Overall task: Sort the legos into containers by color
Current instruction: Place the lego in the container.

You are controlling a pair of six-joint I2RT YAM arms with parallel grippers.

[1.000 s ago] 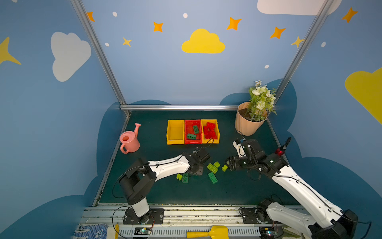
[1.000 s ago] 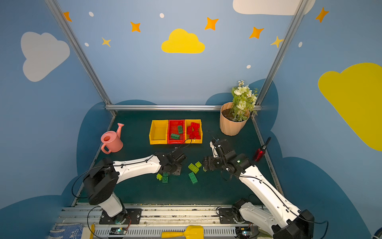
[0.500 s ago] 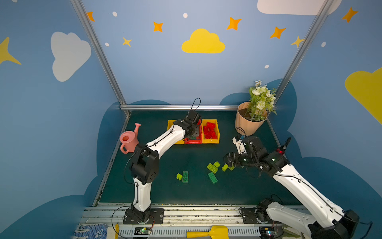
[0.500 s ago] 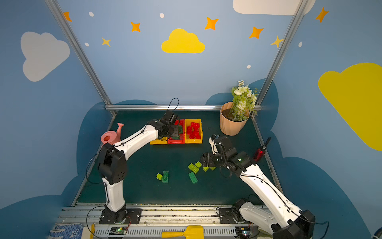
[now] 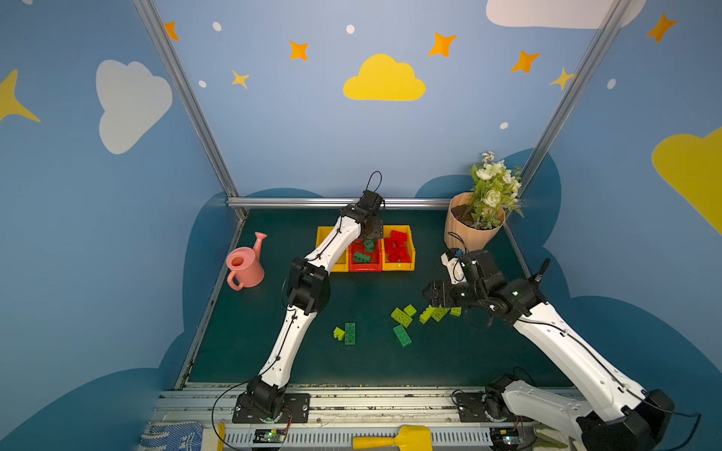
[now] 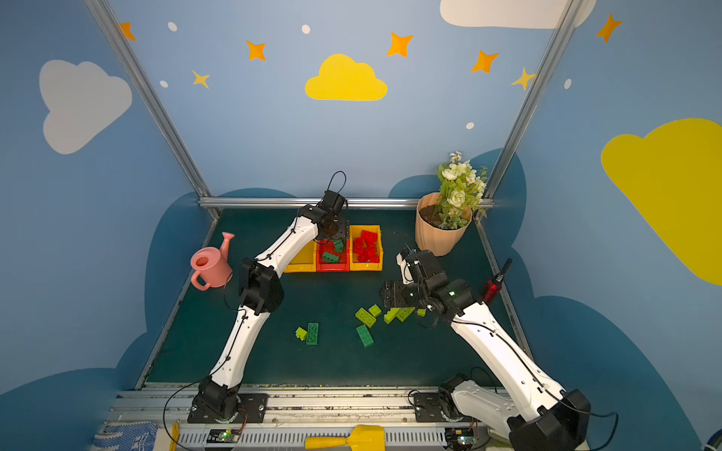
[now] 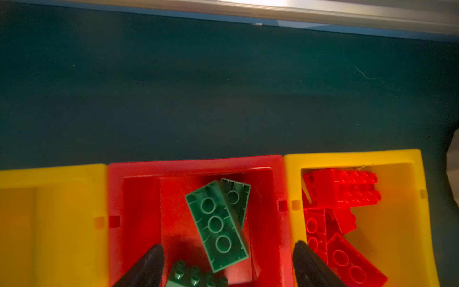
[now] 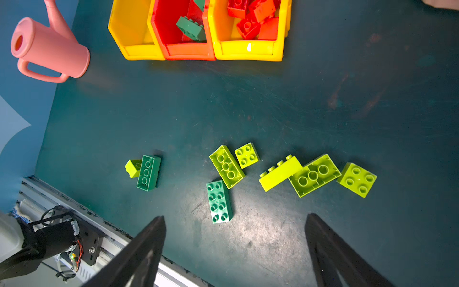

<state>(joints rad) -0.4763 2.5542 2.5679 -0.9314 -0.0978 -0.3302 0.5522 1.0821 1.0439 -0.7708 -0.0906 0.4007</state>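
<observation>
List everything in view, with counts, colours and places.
left yellow bin: 1, yellow, far side of mat, no brick visible inside
red bin: 1, red, beside it, mid-row
right yellow bin: 1, yellow, row's right end
red bricks: a heap, red, in right yellow bin
binned dark green bricks: at least 3, in red bin
loose dark green bricks: 2, on mat
lime bricks: 6, lime, on mat
watering can: 1, pink, left of bins
flower pot: 1, peach, far right corner
handheld tool: 1, red-and-black, mat's right edge
scoop: 1, yellow, near side, off mat
left claw: 1, black, open above red bin
right claw: 1, black, open, empty, above loose bricks
</observation>
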